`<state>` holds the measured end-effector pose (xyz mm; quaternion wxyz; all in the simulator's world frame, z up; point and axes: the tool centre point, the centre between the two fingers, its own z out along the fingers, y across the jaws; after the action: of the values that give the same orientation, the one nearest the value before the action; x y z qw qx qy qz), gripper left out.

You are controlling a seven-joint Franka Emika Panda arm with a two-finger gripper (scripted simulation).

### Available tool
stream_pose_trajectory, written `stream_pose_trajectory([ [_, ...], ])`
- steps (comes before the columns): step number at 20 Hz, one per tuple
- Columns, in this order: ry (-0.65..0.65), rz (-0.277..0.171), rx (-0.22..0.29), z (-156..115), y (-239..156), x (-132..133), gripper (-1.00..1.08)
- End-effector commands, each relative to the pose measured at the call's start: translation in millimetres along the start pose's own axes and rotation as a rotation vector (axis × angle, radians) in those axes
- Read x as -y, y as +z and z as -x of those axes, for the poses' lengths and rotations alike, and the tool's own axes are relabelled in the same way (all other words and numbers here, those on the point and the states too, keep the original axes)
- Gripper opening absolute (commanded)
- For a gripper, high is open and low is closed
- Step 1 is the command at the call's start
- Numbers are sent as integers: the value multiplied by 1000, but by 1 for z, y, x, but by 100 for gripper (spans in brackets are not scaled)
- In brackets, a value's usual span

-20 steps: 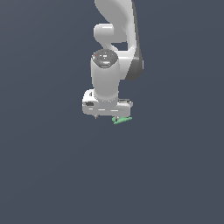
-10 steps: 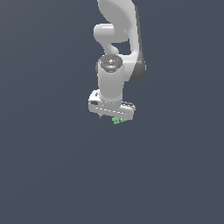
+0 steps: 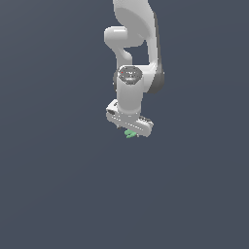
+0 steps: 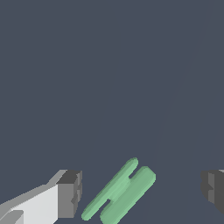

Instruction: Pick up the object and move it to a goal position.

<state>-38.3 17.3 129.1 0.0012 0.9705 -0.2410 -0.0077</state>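
The object (image 4: 120, 191) is a small bright green flat piece with thin bar-like prongs. In the wrist view it lies between my two dark fingertips, touching neither. In the exterior view it (image 3: 130, 133) peeks out just under the white gripper (image 3: 129, 130), mostly hidden by the hand. The gripper (image 4: 142, 192) is open, its jaws wide apart on either side of the object. One fingertip pad (image 4: 70, 194) stands off one side of it, the other pad (image 4: 213, 190) farther off the other side.
Only the plain dark grey surface (image 3: 58, 185) surrounds the arm. The white arm (image 3: 133, 58) rises above the gripper in the exterior view.
The arm has swung toward the exterior view's right and turned its hand. The green object now shows less from under the gripper than a second ago.
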Motion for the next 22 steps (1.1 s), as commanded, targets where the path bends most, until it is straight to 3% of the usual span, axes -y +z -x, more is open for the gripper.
stream_pose_trajectory([
  [1, 63, -2, 0, 7, 6, 2, 100],
  [22, 572, -10, -7, 64, 52, 9, 100],
])
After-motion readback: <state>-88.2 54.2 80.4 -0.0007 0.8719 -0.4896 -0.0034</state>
